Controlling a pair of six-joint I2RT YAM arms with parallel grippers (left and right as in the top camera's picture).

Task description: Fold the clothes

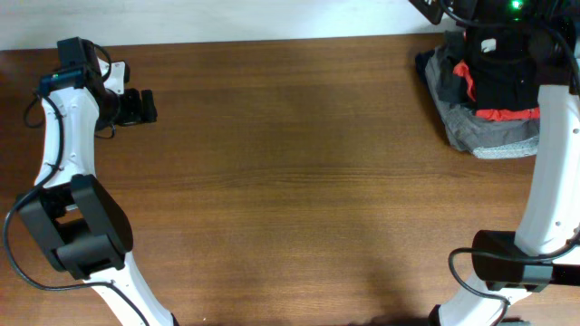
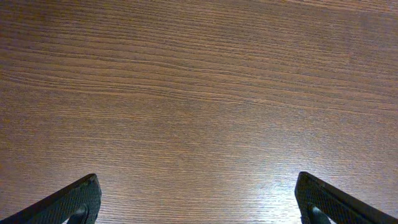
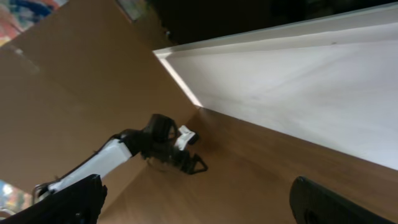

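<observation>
The right arm (image 1: 555,136) hides the right side of the black garment (image 1: 498,81).

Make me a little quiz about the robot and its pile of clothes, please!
1. True or false: the black garment lies spread flat in the middle of the table.
2. What peeks out from under the black garment in the pile? A) a red garment B) a yellow towel C) a green sock
3. Fill in the gap: on the left gripper, the jaws stand ____ above bare wood, holding nothing.

Key: 1 false, it sits bunched on the pile at the table's far right corner; 2 A; 3 open.
</observation>
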